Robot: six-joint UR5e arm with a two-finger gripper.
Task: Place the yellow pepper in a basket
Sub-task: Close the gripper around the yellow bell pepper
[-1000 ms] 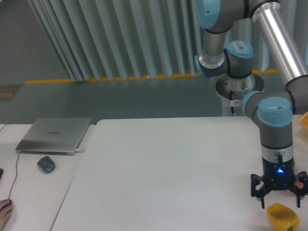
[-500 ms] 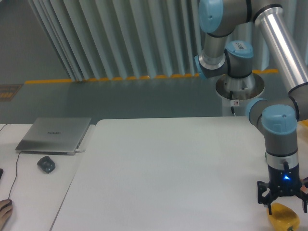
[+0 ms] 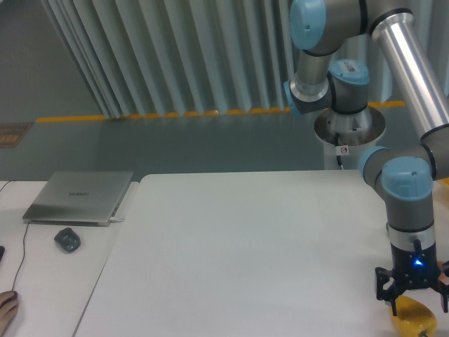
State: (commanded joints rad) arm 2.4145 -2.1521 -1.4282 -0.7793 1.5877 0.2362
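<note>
Yellow pepper (image 3: pixel 414 319) lies directly under the spread hand (image 3: pixel 413 300).

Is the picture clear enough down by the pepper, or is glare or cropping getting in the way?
Camera view: soft, even light, no harsh glare on the table. The pepper sits at the bottom-right corner, partly cut off by the frame edge and partly hidden by the tool. The tool's blue light glows, and the dark fingers look slightly soft.

Gripper (image 3: pixel 414 300) spread wide, straddling top of yellow pepper (image 3: pixel 414 319) at table (image 3: pixel 238 260) right front corner. Closed laptop (image 3: pixel 78 197) and mouse (image 3: pixel 67 239) far left.
</note>
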